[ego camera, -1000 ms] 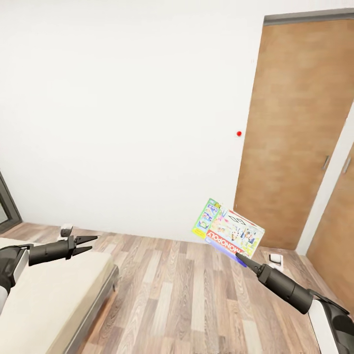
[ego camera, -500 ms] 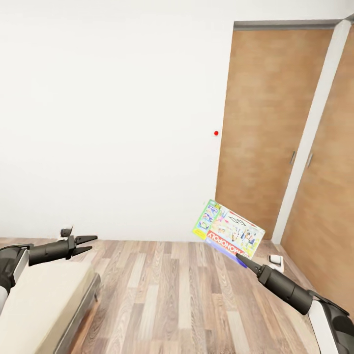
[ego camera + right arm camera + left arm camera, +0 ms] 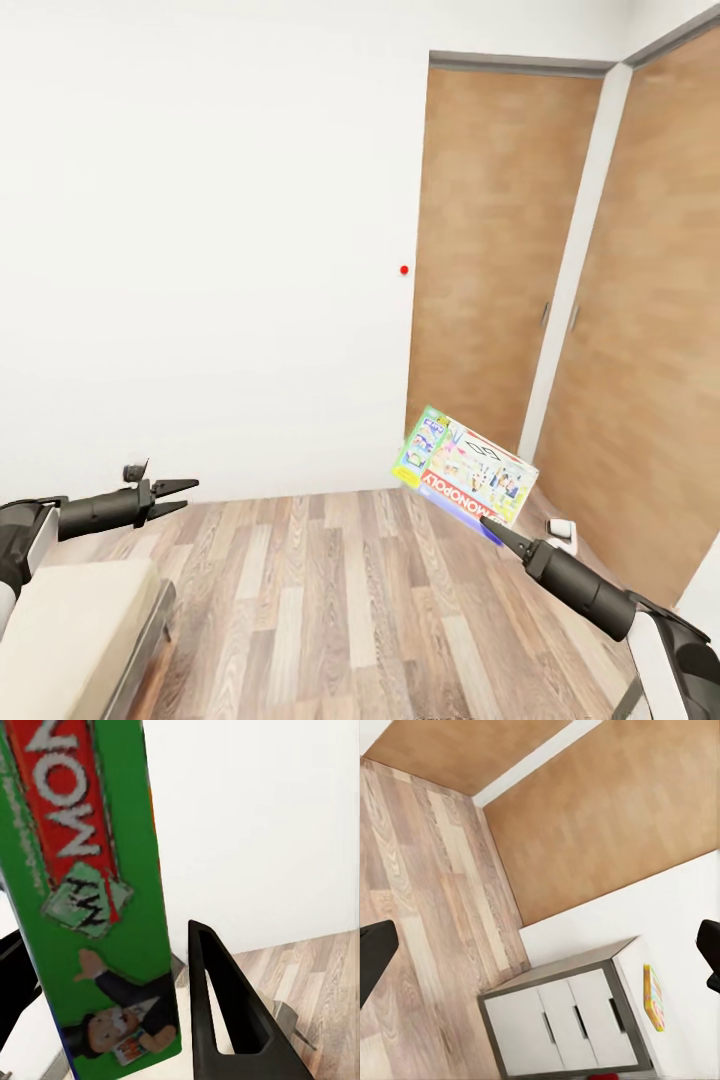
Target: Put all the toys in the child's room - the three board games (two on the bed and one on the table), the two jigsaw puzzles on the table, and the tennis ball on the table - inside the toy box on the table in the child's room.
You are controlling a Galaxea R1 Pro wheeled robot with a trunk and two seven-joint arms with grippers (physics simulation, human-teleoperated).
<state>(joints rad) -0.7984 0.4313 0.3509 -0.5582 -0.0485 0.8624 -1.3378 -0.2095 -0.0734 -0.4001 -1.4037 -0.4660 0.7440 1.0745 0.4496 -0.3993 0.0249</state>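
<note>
My right gripper (image 3: 497,531) is shut on the lower edge of a board game (image 3: 465,474), a flat Monopoly box with green, red and blue print, held tilted in the air above the floor. In the right wrist view the green box (image 3: 90,885) sits against one black finger (image 3: 225,1012). My left gripper (image 3: 178,491) reaches forward at the left, open and holding nothing. A corner of the beige bed (image 3: 70,630) lies under my left arm. The left wrist view has a flat colourful box (image 3: 653,997) on top of a cabinet (image 3: 562,1020).
Ahead is a plain white wall (image 3: 200,250) with a small red dot (image 3: 404,270). Two brown wooden doors (image 3: 490,250) stand at the right. Wood-plank floor (image 3: 330,600) stretches between bed and doors. The cabinet has white drawers in a grey frame.
The whole view has swung to the right: doors and red dot slid left, and less of the bed shows. Both arms keep their pose, the right still holding the box.
</note>
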